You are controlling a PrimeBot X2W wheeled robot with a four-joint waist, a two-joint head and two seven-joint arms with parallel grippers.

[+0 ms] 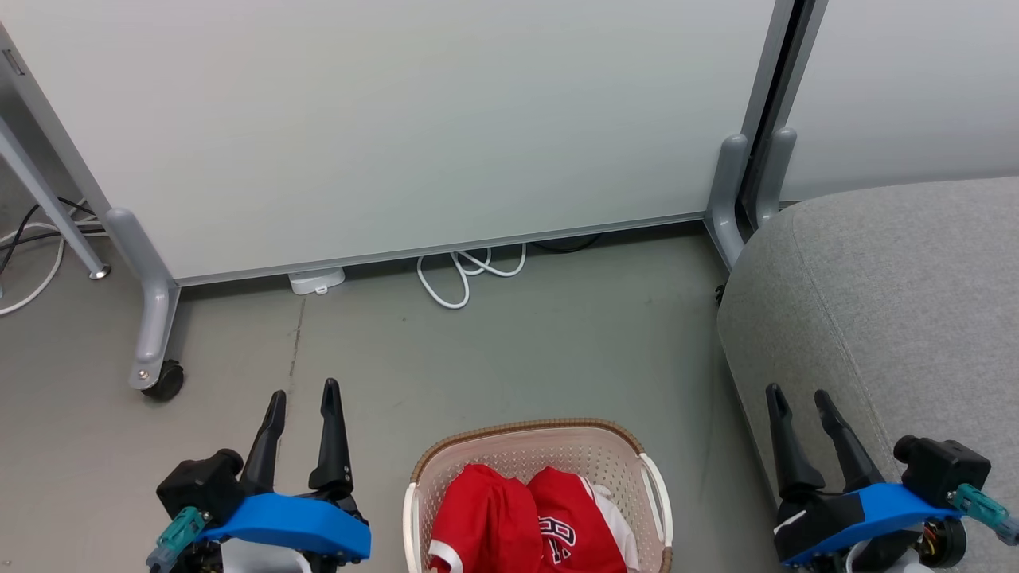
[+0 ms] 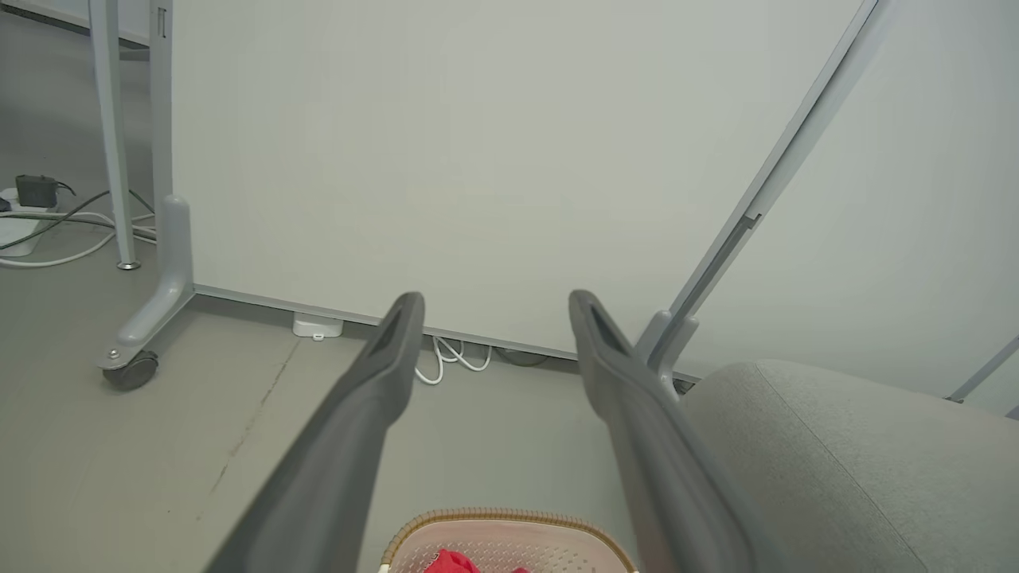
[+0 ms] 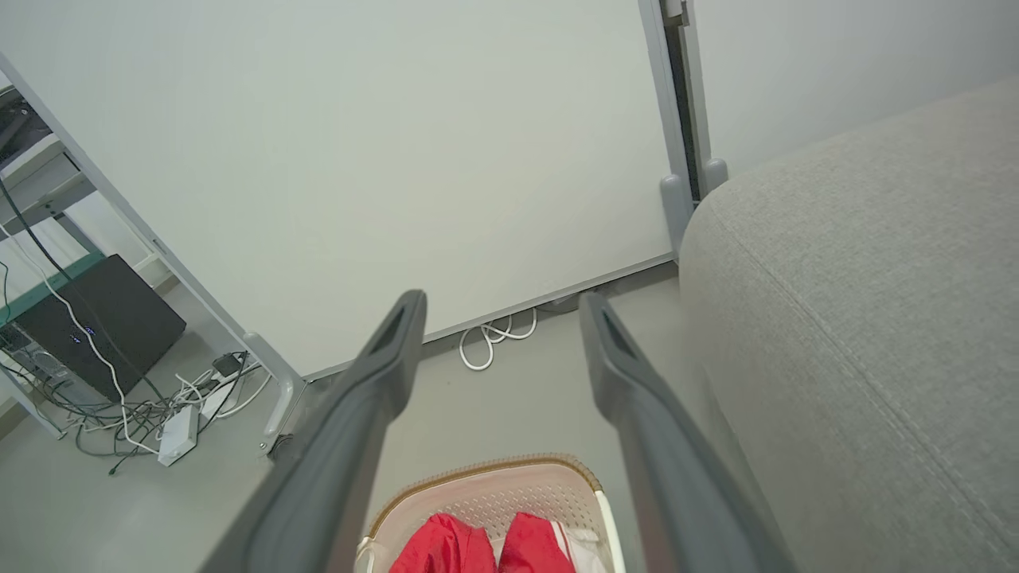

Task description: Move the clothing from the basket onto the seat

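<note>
The red clothing with white trim and dark lettering lies bunched inside the cream perforated basket, which stands on the floor at the bottom middle of the head view. The grey seat rises just right of the basket. My left gripper hangs open and empty over the floor left of the basket. My right gripper is open and empty in front of the seat's side. In the right wrist view the clothing and basket sit low between the fingers, beside the seat. The left wrist view catches the basket rim and seat.
A white partition panel on grey castor feet stands behind the basket, with a white cable looped at its base. More cables, a power strip and a dark box lie at the far left.
</note>
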